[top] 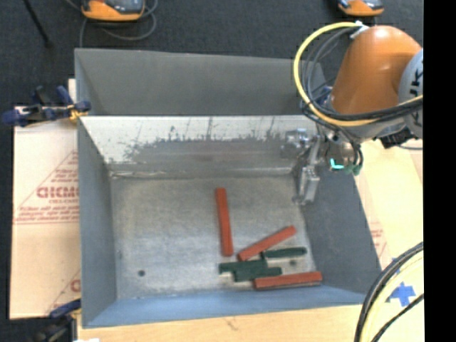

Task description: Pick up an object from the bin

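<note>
Grey metal bin (pixel 96 191), floor scuffed, back wall scratched. Gripper (pixel 306 191) over bare floor at back right, near right wall, well apart from contents; open or closed: cannot tell. Contents, front centre-right:
- long red stick (pixel 224 221): flat, long axis back-to-front
- second red stick (pixel 267 243): diagonal
- dark green sticks (pixel 249 269): overlapping
- third red stick (pixel 288 281): lying left-right, near front wall
</note>
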{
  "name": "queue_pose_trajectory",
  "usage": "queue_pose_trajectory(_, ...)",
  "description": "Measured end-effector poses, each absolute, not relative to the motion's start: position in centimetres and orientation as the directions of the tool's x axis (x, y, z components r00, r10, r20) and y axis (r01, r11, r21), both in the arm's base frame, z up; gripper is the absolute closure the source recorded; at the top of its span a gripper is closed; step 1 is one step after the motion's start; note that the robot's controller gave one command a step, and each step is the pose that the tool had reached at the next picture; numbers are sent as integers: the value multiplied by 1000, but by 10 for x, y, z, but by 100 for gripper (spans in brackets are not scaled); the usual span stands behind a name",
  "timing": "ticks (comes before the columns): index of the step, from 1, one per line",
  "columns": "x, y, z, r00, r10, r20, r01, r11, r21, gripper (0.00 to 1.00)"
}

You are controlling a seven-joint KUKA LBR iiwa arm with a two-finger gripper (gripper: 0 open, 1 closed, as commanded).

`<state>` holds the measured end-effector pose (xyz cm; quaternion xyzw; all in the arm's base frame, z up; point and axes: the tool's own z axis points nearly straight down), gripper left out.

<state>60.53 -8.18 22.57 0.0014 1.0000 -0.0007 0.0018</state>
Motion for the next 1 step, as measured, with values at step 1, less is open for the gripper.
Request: queue_pose_trajectory(1, 554, -67, 69, -961, -277, -2, -277, 961, -2, 0)
